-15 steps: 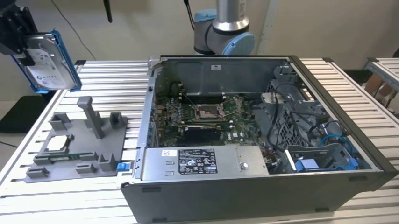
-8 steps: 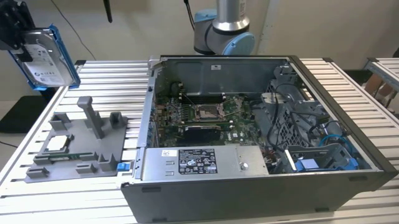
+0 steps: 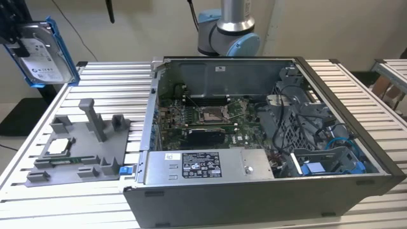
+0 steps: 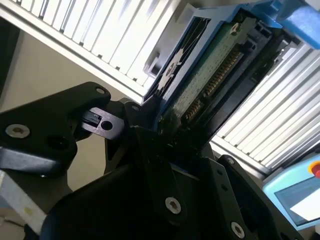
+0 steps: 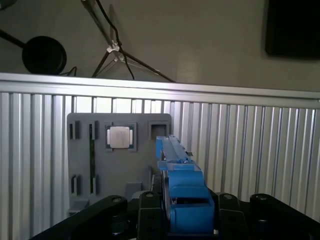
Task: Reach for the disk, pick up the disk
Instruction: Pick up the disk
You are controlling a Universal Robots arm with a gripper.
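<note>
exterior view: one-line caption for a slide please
The disk held clear of the slatted table in shut jaws, at the exterior view's left of the open computer case.

Metal and plastic finishes
Silver metal disk [image 3: 43,52], blue plastic bracket [image 5: 187,200]; below the disk, ribbed bare-metal table [image 3: 102,81] and matt grey plastic fixture [image 5: 120,165].

Edge-on disk [image 5: 182,185] (blue bracket facing cam) clamped in gripper [image 5: 187,202] over slatted table [image 5: 260,140]; grey tray [image 5: 120,170] w/ chip [image 5: 120,136] on it, tripod [image 5: 117,55] beyond.
</note>
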